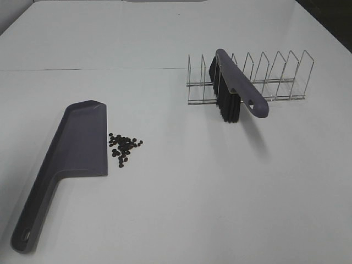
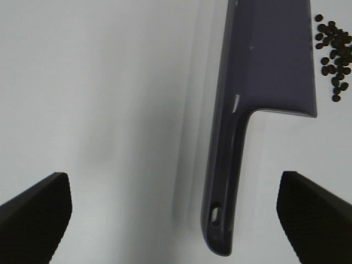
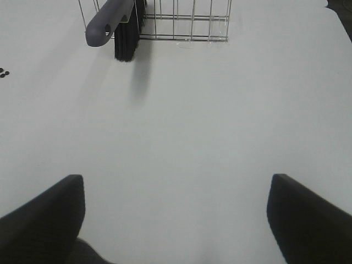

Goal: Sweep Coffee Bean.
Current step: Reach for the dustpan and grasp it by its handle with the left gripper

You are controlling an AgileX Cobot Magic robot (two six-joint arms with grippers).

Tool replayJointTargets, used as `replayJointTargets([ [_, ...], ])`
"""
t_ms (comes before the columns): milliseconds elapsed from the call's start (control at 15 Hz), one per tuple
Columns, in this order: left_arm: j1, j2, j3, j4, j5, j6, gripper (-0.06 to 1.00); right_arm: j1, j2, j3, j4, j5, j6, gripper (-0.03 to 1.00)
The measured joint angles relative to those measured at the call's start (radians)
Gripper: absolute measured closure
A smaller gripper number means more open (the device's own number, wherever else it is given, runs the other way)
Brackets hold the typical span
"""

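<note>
**Tabletop items: dustpan, brush, wire rack**

1. Table (image 1: 231,198): white, matte top. A faint seam crosses it from left to right in the far part.
2. Dustpan (image 1: 82,140) (image 2: 269,60): purple-grey plastic, lying flat on the left. The broad pan is at the far end, and the long handle runs toward the near left, with a hanging hole at its tip.
3. Wire rack (image 1: 286,82) (image 3: 192,25): thin metal, with a row of upright dividers. It stands at the far right, well apart from the dustpan.
4. Brush (image 1: 239,82) (image 3: 110,22): purple-grey handle with black bristles beneath. It is propped at a tilt in the rack's left slots, and the handle end, which has a hole, juts out on the near side.
</note>
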Motion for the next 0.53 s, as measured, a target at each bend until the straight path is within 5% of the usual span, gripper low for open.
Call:
replayJointTargets([
  [267,-0.220,0.205,0.000,-0.001,-0.087,-0.165,0.01,0.000,0.000,0.000,0.000,0.000,0.000,0.20],
  [533,-0.256,0.335,0.000,-0.001,-0.128,-0.255,0.02,0.000,0.000,0.000,0.000,0.000,0.000,0.20],
])
